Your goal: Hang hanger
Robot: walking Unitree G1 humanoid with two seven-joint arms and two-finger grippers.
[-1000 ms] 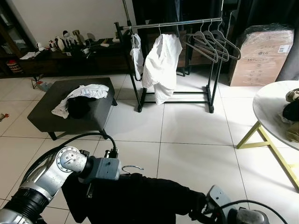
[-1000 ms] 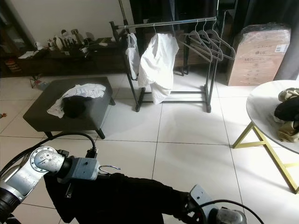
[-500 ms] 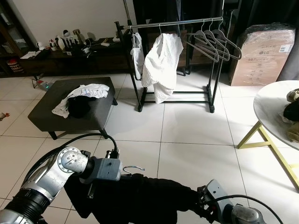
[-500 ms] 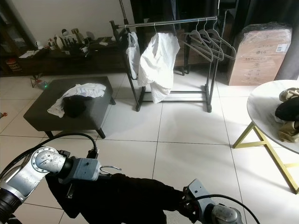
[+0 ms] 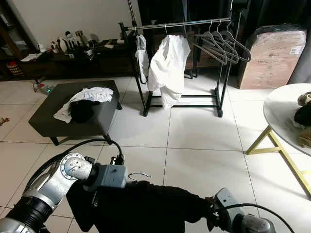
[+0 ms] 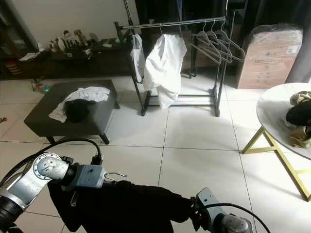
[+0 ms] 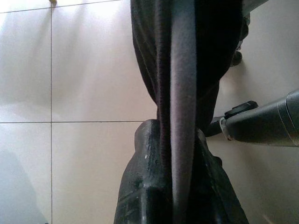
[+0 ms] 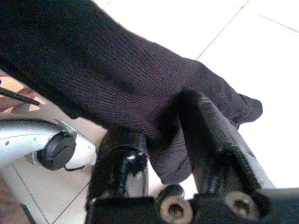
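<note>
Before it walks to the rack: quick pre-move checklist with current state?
1. Left gripper clamped on the black garment: ok, fabric is pinched between its fingers.
2. Right gripper clamped on the garment's other end: ok, knit cloth sits between both fingers.
3. Hanger hook free and pointing up beside the left wrist: ok.
4. Garment seated properly on the hanger: cannot tell, the cloth hides the hanger's arms.
5. Free stretch on the rack rail between the white shirt and the empty hangers: ok.
6. Tiled floor toward the rack: ok, with the ottoman to the left and the round table to the right.
</note>
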